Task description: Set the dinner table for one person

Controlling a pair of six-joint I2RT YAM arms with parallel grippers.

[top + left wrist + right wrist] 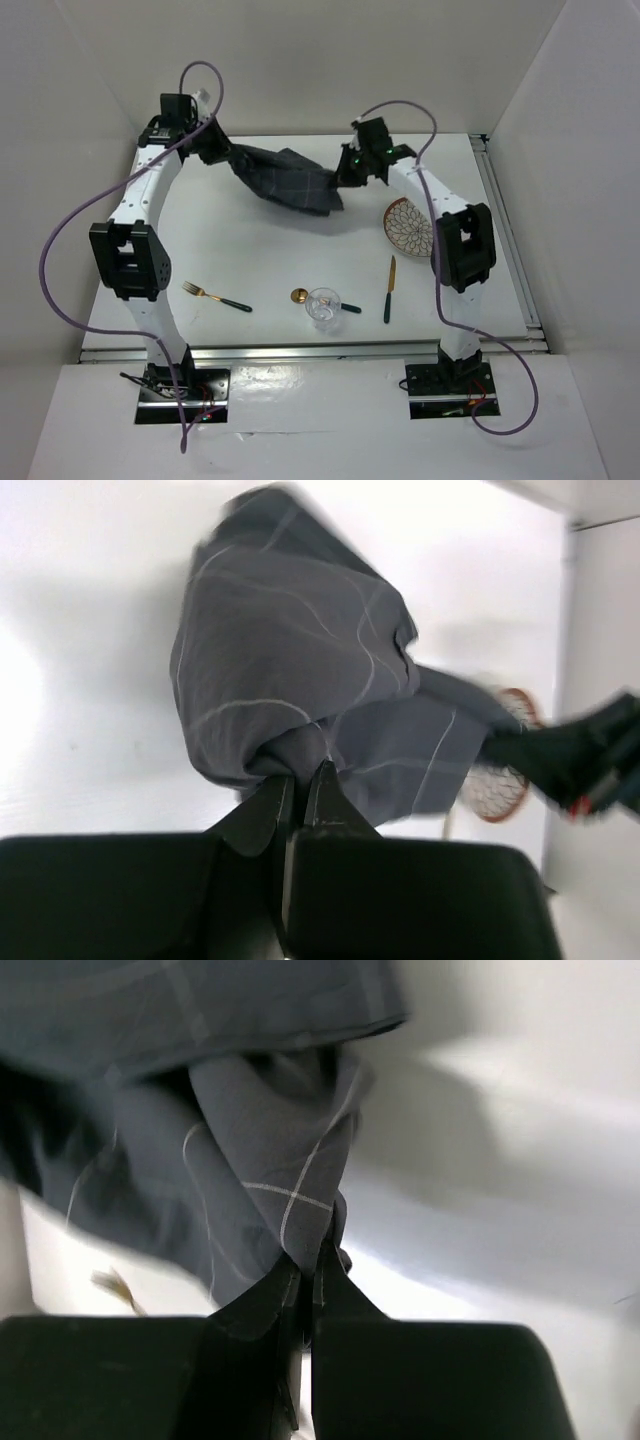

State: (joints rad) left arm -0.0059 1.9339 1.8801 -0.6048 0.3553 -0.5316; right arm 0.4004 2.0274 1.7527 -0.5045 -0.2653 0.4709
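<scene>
Where the cloth (290,650) bunches, the plate (500,798) is not covered

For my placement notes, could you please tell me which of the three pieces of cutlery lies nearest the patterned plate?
The knife, just in front of the plate on the right; the spoon by the glass and the fork lie farther left.

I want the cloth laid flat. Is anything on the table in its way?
Nothing visible lies on the table under the cloth. The plate sits close by on the right, so it could get covered.
</scene>
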